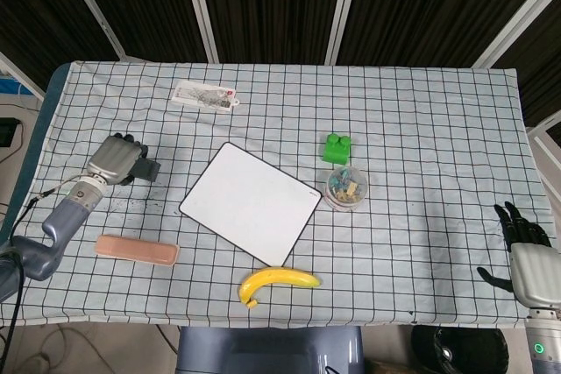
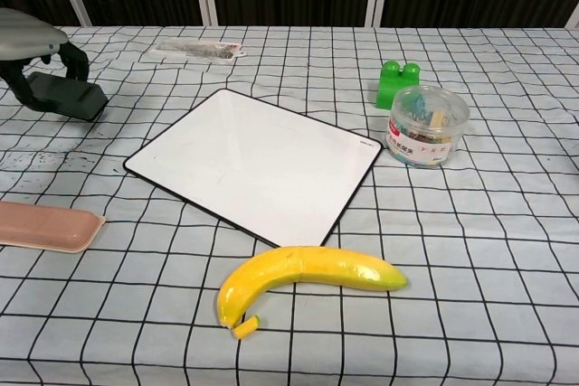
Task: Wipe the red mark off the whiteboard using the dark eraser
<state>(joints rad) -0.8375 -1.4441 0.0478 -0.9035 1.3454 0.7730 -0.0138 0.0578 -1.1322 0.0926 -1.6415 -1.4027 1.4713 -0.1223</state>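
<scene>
On the cloth's left side: left hand [image 1: 116, 158] curls over the dark eraser [image 2: 65, 98], fingers down on both its sides, gripping it; eraser base sits on or just above the checked tablecloth [image 1: 421, 129], cannot tell which.
Right hand: right hand [image 1: 524, 247] hangs off the table's near right corner, fingers apart, holding nothing.
Near the left hand: a pink case [image 1: 137, 250] lies flat on the side nearer the robot; a printed packet [image 1: 205, 95] lies on the far side.
Whiteboard: the whiteboard [image 1: 251, 202] lies flat mid-table, turned at an angle, well apart from the eraser; its white face shows no red, only a black rim.
Around the whiteboard: a banana [image 1: 278, 281] near its front corner; a green block [image 1: 337, 147] to its right.
Jar: a clear round jar [image 1: 347, 187] just in front of the block, holding small mixed-colour clips.
</scene>
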